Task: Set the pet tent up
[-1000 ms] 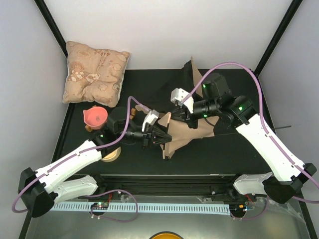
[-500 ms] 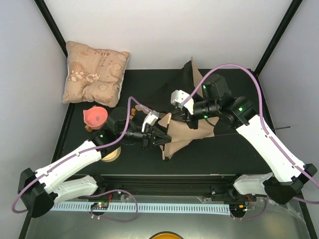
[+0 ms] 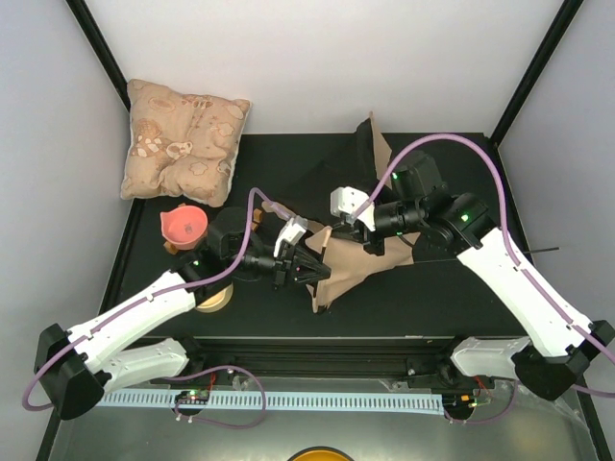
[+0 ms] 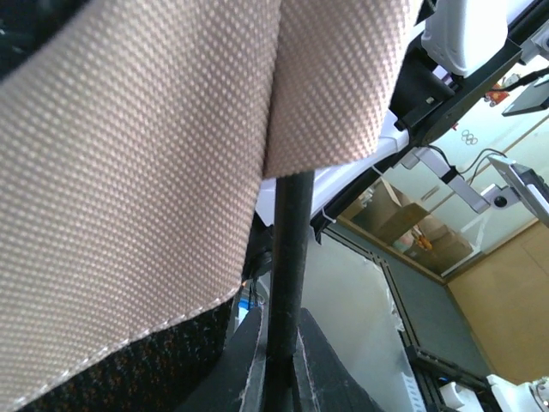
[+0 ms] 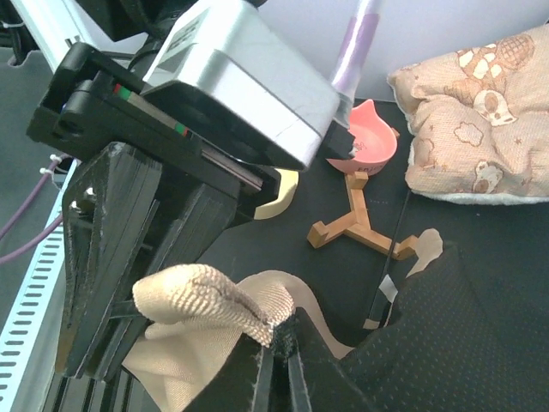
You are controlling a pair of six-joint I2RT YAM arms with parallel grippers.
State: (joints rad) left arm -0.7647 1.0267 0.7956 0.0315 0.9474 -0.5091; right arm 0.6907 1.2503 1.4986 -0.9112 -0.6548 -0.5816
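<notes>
The pet tent (image 3: pixel 363 267) lies collapsed mid-table, tan canvas with black lining, one corner sticking up at the back (image 3: pixel 370 144). My left gripper (image 3: pixel 313 273) sits at its left edge, shut on a thin black pole (image 4: pixel 287 249) that runs up under the tan canvas (image 4: pixel 129 172); the jaws (image 4: pixel 279 365) squeeze it from both sides. My right gripper (image 3: pixel 338 234) is just behind, shut on a folded hem of the tent (image 5: pixel 210 300) where tan cloth meets the black lining; its tips (image 5: pixel 279 356) pinch that seam. The two grippers nearly touch.
A beige patterned cushion (image 3: pixel 183 139) lies at the back left. A pink bowl (image 3: pixel 184 226) and a pale tape roll (image 3: pixel 213 300) sit left of the tent. A wooden three-legged stand (image 5: pixel 356 227) lies near the bowl (image 5: pixel 369 144). Black frame posts edge the table.
My right gripper has shifted slightly nearer with the hem, pulling the canvas a little. The left arm has stayed still.
</notes>
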